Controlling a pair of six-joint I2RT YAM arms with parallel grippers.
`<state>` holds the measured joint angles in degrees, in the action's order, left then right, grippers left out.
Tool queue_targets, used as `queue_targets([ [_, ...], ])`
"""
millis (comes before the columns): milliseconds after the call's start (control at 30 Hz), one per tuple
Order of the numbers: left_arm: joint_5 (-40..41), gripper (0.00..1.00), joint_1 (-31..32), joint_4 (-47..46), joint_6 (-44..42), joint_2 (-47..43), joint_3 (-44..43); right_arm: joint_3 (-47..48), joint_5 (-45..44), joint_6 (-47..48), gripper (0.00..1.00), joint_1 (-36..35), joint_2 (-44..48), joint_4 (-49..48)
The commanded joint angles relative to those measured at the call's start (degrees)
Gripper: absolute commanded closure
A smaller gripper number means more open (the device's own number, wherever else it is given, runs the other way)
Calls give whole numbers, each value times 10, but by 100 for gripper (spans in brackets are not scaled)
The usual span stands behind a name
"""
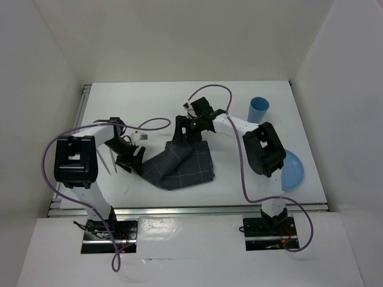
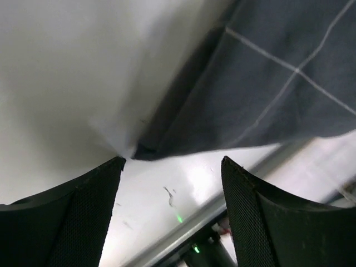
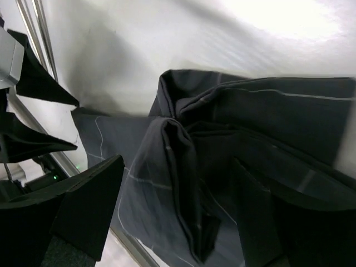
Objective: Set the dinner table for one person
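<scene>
A dark grey checked cloth [image 1: 182, 166] lies crumpled in the middle of the white dinner table [image 1: 137, 98]. My left gripper [image 1: 133, 158] is low at the cloth's left corner. In the left wrist view that gripper [image 2: 173, 160] is open, with bare table [image 2: 183, 186] between its fingers and the cloth's corner [image 2: 250, 83] just beyond the tips. My right gripper [image 1: 184, 136] hovers over the cloth's far edge. Seen from the right wrist, it [image 3: 178, 161] is open and straddles a raised fold of the cloth [image 3: 172, 167].
A light blue cup [image 1: 259, 109] stands at the back right. A blue plate [image 1: 293, 168] lies partly under the right arm. Thin pale sticks [image 1: 108, 161] lie left of the left gripper. An aluminium rail [image 1: 197, 209] runs along the near edge.
</scene>
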<state>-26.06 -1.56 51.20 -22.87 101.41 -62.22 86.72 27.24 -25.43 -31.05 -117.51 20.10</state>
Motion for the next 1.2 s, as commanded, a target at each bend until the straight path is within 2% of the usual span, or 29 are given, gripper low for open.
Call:
queue_targets([
  [0, 18, 20, 22, 15, 19, 34, -12, 37, 21, 11, 18, -14, -16, -12],
  [67, 46, 20, 44, -8, 19, 34, 9, 14, 14, 11, 19, -14, -11, -17],
  [133, 58, 23, 56, -23, 25, 34, 10, 1, 6, 11, 35, -14, 3, -12],
  [167, 58, 28, 56, -23, 32, 41, 10, -5, 6, 11, 43, -14, 9, -7],
  [200, 44, 43, 56, -23, 32, 46, 3, -17, 6, 11, 54, -8, 14, -7],
  [233, 31, 52, 56, -23, 32, 62, -2, -23, 6, 11, 74, -8, 27, -7],
  [300, 8, 77, 56, -17, 37, 80, -20, -37, 6, 11, 84, 5, 43, -12],
  [333, -13, 100, 56, -12, 37, 89, -26, -37, 6, 11, 88, 5, 55, -12],
  [367, -21, 100, 56, -12, 43, 106, -33, -31, 6, 11, 97, 12, 55, -12],
  [400, -26, 100, 56, -12, 49, 107, -50, -13, 6, 11, 100, 19, 61, -3],
  [467, -32, 100, 51, -6, 64, 107, -80, 15, 6, 26, 100, 33, 61, 15],
  [567, -7, 100, 31, 10, 84, 86, -197, 118, 6, 50, 100, 57, 36, 55],
  [600, 5, 100, 31, 24, 84, 79, -281, 202, 6, 56, 100, 77, 25, 72],
  [667, 41, 100, 31, 40, 89, 72, -377, 305, 6, 74, 100, 101, -18, 127],
  [700, 50, 100, 31, 58, 94, 72, -470, 409, 0, 79, 100, 107, -31, 146],
  [767, 75, 100, 31, 71, 101, 72, -551, 490, -11, 98, 100, 107, -50, 180],
  [833, 88, 100, 31, 65, 107, 56, -605, 507, -23, 109, 100, 112, -36, 172],
  [900, 105, 100, 31, 40, 113, -2, -581, 444, -36, 129, 100, 112, 38, 113],
  [933, 105, 100, 31, 23, 107, -29, -517, 340, -60, 129, 100, 105, 70, 86],
  [967, 105, 100, 31, -9, 101, -57, -477, 286, -69, 136, 100, 105, 136, 59],
  [1000, 112, 100, 40, -20, 83, -109, -436, 233, -78, 142, 97, 99, 166, 17],
  [1033, 112, 100, 49, -20, 70, -132, -355, 134, -95, 142, 92, 93, 193, 4],
  [1067, 112, 100, 58, -25, 57, -153, -314, 85, -95, 142, 82, 93, 216, -6],
  [1100, 100, 93, 80, -12, 23, -187, -276, 39, -103, 142, 48, 83, 261, -22],
  [1133, 93, 81, 93, 0, 5, -200, -200, -51, -109, 137, 37, 72, 278, -23],
  [1167, 88, 62, 116, 15, -10, -211, -160, -92, -109, 130, 33, 67, 294, -23],
])
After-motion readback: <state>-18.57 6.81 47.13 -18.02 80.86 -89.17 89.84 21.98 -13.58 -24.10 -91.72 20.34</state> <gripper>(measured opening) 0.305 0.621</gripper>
